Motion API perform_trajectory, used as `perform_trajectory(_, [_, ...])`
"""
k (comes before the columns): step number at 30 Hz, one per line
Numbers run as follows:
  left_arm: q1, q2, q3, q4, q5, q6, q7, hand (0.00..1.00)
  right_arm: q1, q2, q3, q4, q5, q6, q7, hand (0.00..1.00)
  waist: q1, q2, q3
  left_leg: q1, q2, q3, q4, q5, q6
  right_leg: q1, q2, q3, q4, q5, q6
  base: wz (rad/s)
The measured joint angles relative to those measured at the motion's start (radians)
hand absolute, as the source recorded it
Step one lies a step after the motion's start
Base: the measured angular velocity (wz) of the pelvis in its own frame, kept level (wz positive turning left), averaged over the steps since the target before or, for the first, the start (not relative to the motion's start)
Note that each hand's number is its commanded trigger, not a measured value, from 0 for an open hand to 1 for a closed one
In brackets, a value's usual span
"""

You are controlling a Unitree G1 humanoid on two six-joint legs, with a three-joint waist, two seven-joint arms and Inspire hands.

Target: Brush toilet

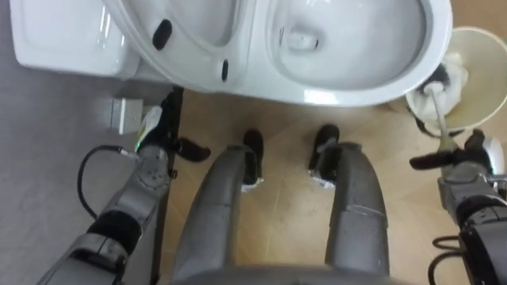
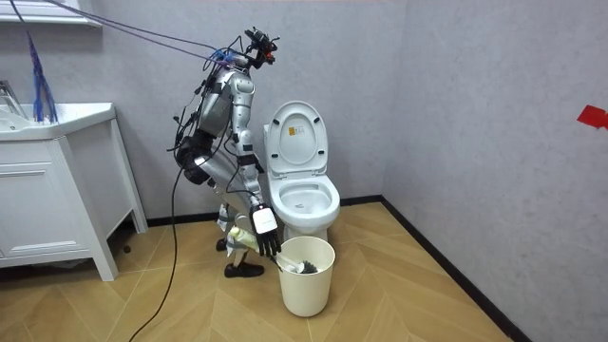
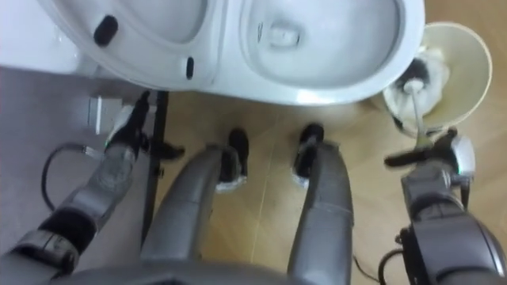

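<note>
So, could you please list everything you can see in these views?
Toilet: one, white, lid raised, directly in front of the robot.
Bin: one, cream, on the wood floor beside the bowl, at the robot's right.
Toilet brush: one, white handle, head down in the bin.
Vanity cabinet: one, white, at the room view's left.
Small box: one, white, on the grey wall by the tank.
Red mark: one, on the wall at the room view's right.
Left hand: fingers relaxed, empty, near the wall.
Right hand: at the brush handle's top; it holds the handle.
</note>
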Motion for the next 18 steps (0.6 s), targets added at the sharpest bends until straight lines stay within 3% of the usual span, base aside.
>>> perform_trajectory(6, [-0.019, 0.003, -0.001, -0.013, 0.001, 0.002, 0.03, 0.0, -0.012, -0.018, 0.041, 0.0, -0.001, 0.004, 0.015, 0.0, 0.004, 0.003, 0.0008, -0.074, 0.005, 0.003, 0.101, -0.034, -0.008, -0.083, 0.005, 0.025, 0.098, -0.03, -0.006, -0.04])
perform_trajectory(14, [-0.03, 0.022, -0.01, -0.039, -0.012, -0.004, 0.067, 0.0, -0.014, -0.027, 0.078, 0.0, 0.005, 0.012, 0.033, 0.0, 0.019, 0.005, 0.0002, -0.143, 0.015, 0.002, 0.152, -0.046, -0.022, -0.153, 0.002, 0.026, 0.151, -0.043, -0.022, 0.01])
perform_trajectory(15, [-0.03, 0.025, -0.011, -0.042, -0.015, -0.006, 0.067, 0.0, -0.014, -0.029, 0.079, -0.001, 0.008, 0.012, 0.035, 0.04, 0.019, 0.006, -0.0001, -0.15, 0.015, 0.002, 0.156, -0.047, -0.022, -0.16, 0.001, 0.026, 0.156, -0.044, -0.023, 0.03])
perform_trajectory(16, [-0.031, 0.029, -0.011, -0.05, -0.027, -0.008, 0.067, 0.0, -0.015, -0.036, 0.079, -0.002, 0.016, 0.011, 0.039, 0.3, 0.021, 0.009, 0.001, -0.163, 0.016, 0.002, 0.161, -0.047, -0.023, -0.172, 0.0, 0.025, 0.16, -0.043, -0.024, 0.0])
perform_trajectory(17, [-0.031, 0.029, -0.011, -0.051, -0.037, -0.011, 0.067, 0.0, -0.015, -0.043, 0.079, -0.001, 0.024, 0.012, 0.04, 0.49, 0.025, 0.014, 0.0002, -0.174, 0.016, 0.001, 0.166, -0.047, -0.023, -0.182, 0.0, 0.025, 0.162, -0.042, -0.026, 0.0])
perform_trajectory(18, [-0.032, 0.03, -0.011, -0.051, -0.037, -0.011, 0.067, 0.0, -0.013, -0.047, 0.081, 0.002, 0.038, 0.012, 0.041, 0.55, 0.029, 0.017, 0.0003, -0.179, 0.016, 0.001, 0.17, -0.047, -0.022, -0.188, 0.0, 0.023, 0.165, -0.041, -0.028, -0.04])
